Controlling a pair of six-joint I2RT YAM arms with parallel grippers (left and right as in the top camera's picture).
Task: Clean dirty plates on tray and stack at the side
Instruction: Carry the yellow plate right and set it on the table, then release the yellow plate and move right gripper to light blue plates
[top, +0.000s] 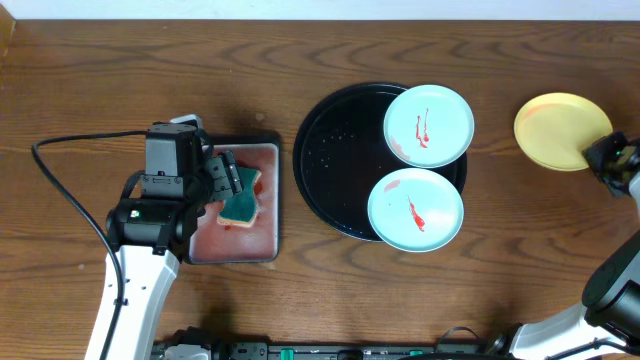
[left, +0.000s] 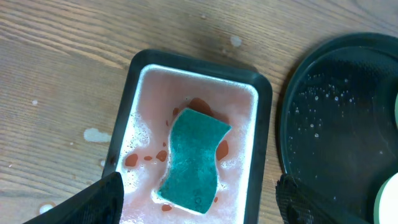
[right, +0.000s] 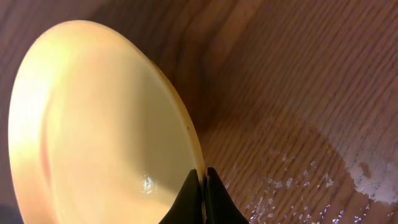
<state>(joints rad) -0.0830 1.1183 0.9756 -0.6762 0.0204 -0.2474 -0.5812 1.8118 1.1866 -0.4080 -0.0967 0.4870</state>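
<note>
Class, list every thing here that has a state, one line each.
yellow plate: off the black tray, rim gripped.
upper mint plate: on black tray, red-smeared.
lower mint plate: same.
sponge: loose in foamy small tray.
left tool: open above sponge.
right tool: shut on yellow plate.

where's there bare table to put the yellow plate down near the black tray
Bare wood lies between the black tray and the yellow plate, running down toward the front edge. The strip behind the tray is also free. The tray's left half is bare; its right half is crowded by two mint plates. Left, the small tray and sponge fill the space.
</note>
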